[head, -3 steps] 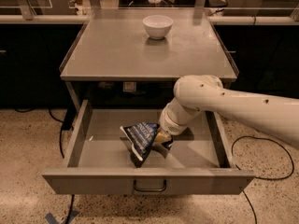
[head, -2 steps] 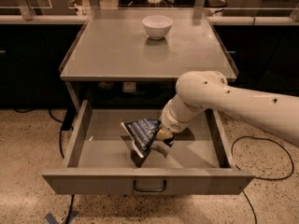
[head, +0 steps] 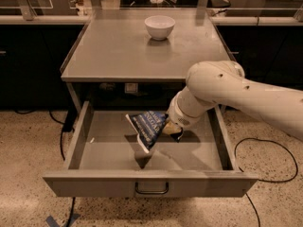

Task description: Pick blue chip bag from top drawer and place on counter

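Note:
The blue chip bag [head: 147,128] is dark blue with white lettering and white edges. It hangs above the floor of the open top drawer [head: 150,186], with its shadow on the drawer floor below it. My gripper [head: 169,128] is at the bag's right edge, shut on it, at the end of the white arm [head: 246,96] that reaches in from the right. The fingers are mostly hidden by the wrist and the bag. The grey counter [head: 118,51] sits directly above the drawer.
A white bowl [head: 159,26] stands at the back middle of the counter. A long pale ledge over dark cabinets [head: 42,20] runs behind. Black cables [head: 265,174] lie on the speckled floor right and left of the drawer.
The bag has been lifted off the drawer floor and now hangs higher; the gripper and arm have risen a little with it.

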